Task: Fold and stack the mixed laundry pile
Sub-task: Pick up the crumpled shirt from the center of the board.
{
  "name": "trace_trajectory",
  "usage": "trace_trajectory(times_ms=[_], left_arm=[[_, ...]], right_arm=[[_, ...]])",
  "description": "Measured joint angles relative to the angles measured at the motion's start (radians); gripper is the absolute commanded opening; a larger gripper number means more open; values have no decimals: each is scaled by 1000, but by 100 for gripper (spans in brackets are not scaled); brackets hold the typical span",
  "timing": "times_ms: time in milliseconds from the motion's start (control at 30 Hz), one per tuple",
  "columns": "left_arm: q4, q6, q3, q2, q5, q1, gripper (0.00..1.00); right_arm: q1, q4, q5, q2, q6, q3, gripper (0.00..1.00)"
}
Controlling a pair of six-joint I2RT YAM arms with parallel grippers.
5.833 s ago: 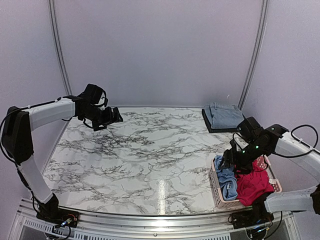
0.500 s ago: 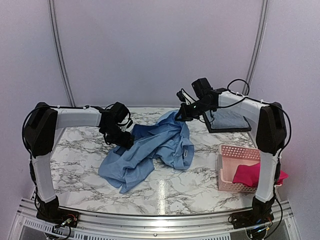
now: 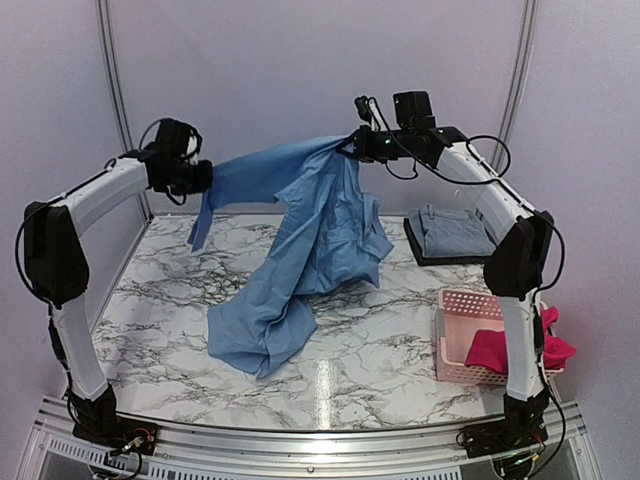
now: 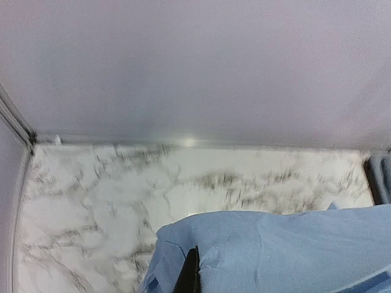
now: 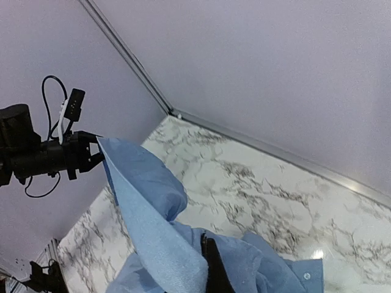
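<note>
The light blue shirt (image 3: 310, 235) hangs stretched in the air between my two grippers, and its lower part trails onto the marble table (image 3: 160, 300). High at the back left, my left gripper (image 3: 203, 177) is shut on one edge of the cloth. My right gripper (image 3: 350, 146) is shut on another part, high at the back centre. In the left wrist view the shirt (image 4: 293, 250) covers the shut fingertips (image 4: 192, 274). The right wrist view shows the shirt (image 5: 153, 226) wrapped round the shut fingers (image 5: 211, 262). The magenta-red garment (image 3: 497, 350) lies in the basket.
The pink lattice basket (image 3: 470, 305) stands at the near right. A dark tray (image 3: 422, 252) at the back right carries a folded grey-blue garment (image 3: 450, 228). Lilac walls with metal rails close in the back and the sides.
Both arms have risen and spread apart, lifting the shirt off the table. The left gripper has shut on the shirt's edge. Earlier, the shirt lay in the basket.
</note>
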Motion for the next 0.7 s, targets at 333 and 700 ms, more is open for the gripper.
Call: trace_trajectory(times_ms=[333, 700], left_arm=[[32, -5, 418, -156, 97, 43, 0], [51, 42, 289, -245, 213, -69, 0]], right_arm=[[-22, 355, -209, -42, 213, -58, 0], [-30, 408, -342, -666, 133, -934, 0]])
